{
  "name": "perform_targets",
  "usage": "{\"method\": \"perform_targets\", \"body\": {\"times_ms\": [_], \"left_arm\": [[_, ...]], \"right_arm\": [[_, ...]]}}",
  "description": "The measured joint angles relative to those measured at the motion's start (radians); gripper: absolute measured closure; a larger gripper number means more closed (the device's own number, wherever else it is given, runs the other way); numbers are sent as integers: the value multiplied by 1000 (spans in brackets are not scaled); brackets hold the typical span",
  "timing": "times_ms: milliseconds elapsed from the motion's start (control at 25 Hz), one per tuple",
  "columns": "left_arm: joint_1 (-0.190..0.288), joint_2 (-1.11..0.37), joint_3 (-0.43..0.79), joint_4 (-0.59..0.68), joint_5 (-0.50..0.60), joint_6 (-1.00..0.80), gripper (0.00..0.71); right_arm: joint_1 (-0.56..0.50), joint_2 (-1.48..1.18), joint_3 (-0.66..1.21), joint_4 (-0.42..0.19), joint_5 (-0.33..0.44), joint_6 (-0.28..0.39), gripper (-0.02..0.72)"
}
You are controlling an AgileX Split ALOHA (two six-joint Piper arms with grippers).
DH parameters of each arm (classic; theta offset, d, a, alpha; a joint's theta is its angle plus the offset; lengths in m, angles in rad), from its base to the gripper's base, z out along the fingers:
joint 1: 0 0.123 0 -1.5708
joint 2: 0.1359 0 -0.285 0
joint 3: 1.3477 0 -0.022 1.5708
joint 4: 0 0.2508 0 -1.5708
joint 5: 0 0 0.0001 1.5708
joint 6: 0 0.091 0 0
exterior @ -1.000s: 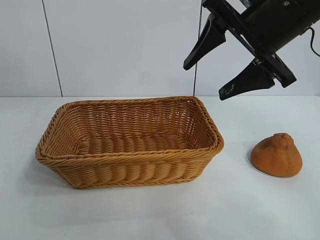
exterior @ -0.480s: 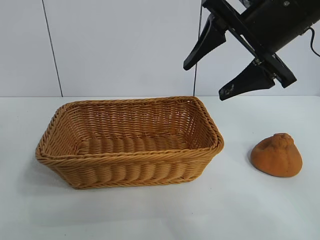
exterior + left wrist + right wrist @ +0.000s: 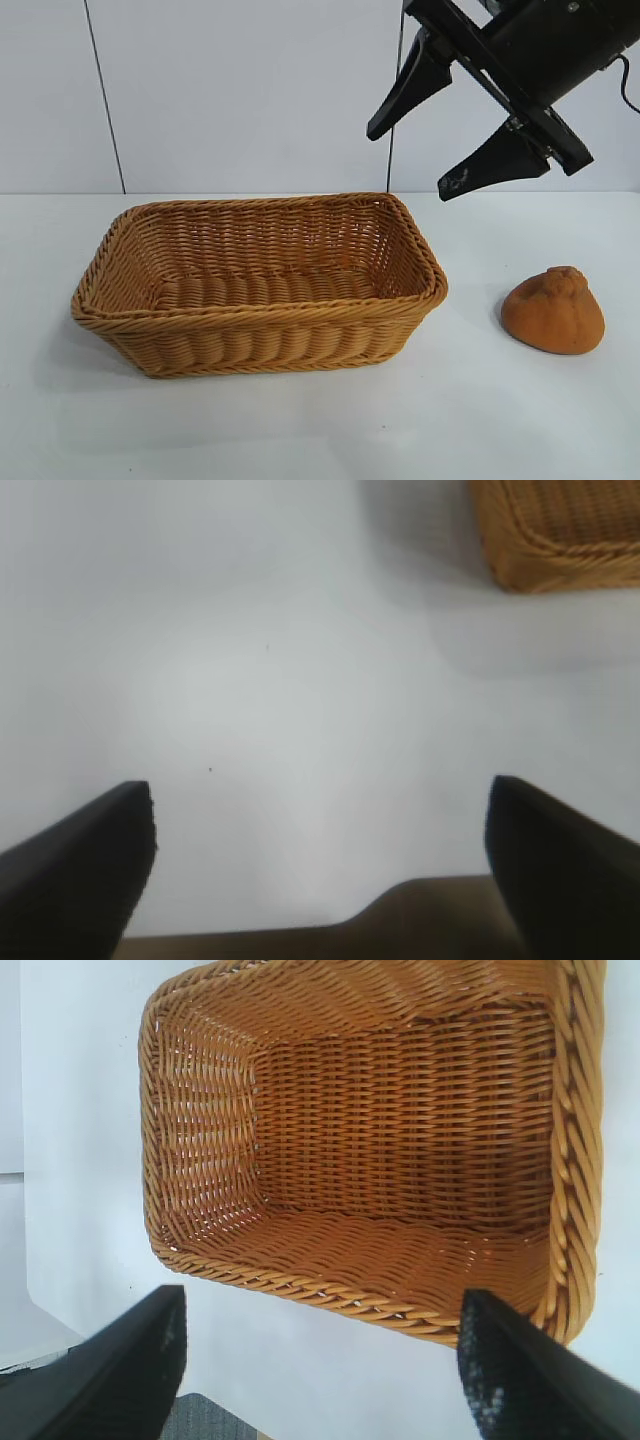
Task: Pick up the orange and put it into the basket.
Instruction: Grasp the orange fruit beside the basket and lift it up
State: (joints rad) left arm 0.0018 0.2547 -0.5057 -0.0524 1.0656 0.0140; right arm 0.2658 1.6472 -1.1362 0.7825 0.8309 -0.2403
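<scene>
**Orange on the table, both grippers spread and empty**

Exterior view: the basket (image 3: 260,285) sits left of centre on the white table (image 3: 320,430), with nothing visible inside it. The orange (image 3: 553,311) lies on the table at the right of the frame, well apart from the basket and outside it, knobbed top up. In the upper right the right gripper (image 3: 425,150) hangs above the basket's right end, its two dark fingers (image 3: 410,85) spread wide with nothing between them. Its arm is cut off by the top and right edges of the frame. The left arm does not appear in this view.

Left wrist view: the left gripper (image 3: 320,810) shows only as two dark fingertips (image 3: 85,865) at the lower corners, far apart, released and holding nothing. Bare table fills most of the frame. One corner of the basket (image 3: 560,530) is cut off at the upper right. The orange is not in view.

Right wrist view: the basket (image 3: 200,1130) fills the frame, its right rim partly cut off, its woven floor bare. The right gripper (image 3: 320,1335) has its fingertips (image 3: 130,1370) at the lower corners, spread and empty. The orange is out of frame.
</scene>
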Motion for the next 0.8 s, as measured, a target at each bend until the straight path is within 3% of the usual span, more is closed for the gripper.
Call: {"method": "perform_targets", "body": {"times_ms": [280, 640, 800], "left_arm": [[0, -120, 1, 0, 0, 0, 72], [0, -259, 3, 0, 2, 0, 72], [0, -259, 3, 0, 4, 0, 72]], "right_arm": [[0, 0, 0, -26, 14, 9, 186], [0, 0, 0, -316, 32, 189, 186], [-6, 0, 0, -377, 49, 223, 186]]}}
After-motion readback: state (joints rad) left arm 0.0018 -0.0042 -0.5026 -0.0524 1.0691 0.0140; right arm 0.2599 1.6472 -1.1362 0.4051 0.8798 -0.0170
